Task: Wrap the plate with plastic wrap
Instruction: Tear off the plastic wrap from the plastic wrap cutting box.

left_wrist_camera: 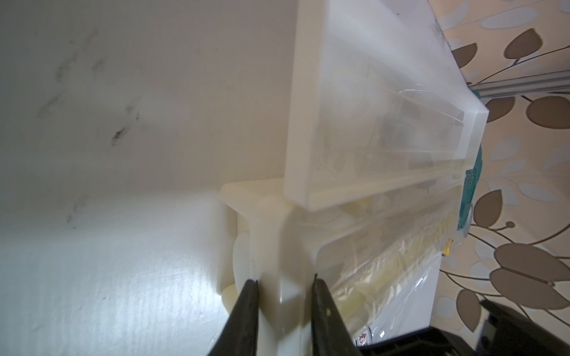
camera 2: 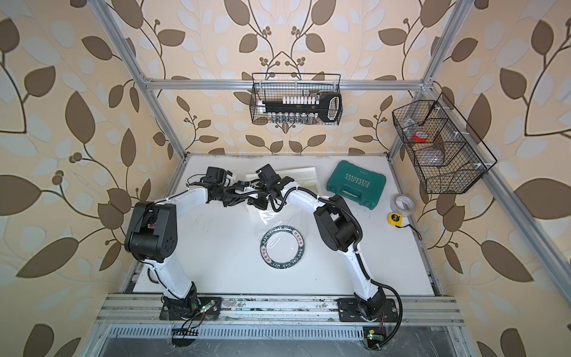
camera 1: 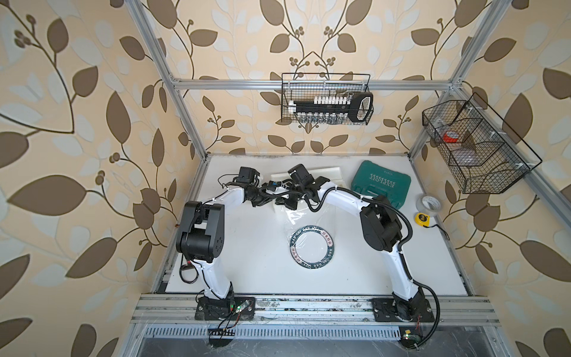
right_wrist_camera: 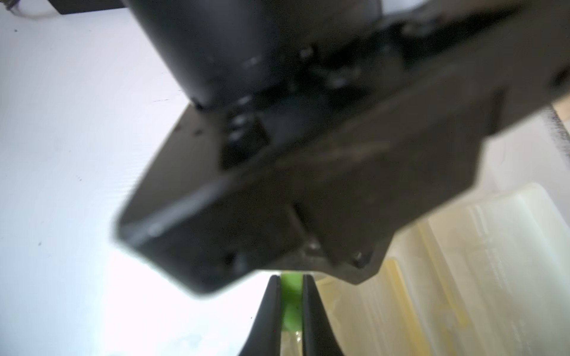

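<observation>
Plate mid-table, plastic wrap over it, dispenser box behind, tool case right of box

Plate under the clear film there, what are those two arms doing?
Both arms are working at the white dispenser box at the back. The left pincer grips the box's end, and the right pincer pinches its green tab. A sheet of plastic wrap runs from the box over the plate.

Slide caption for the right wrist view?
Right hand pinching the small green plastic tab on the long white dispenser box, under a blurred black arm housing.
</observation>
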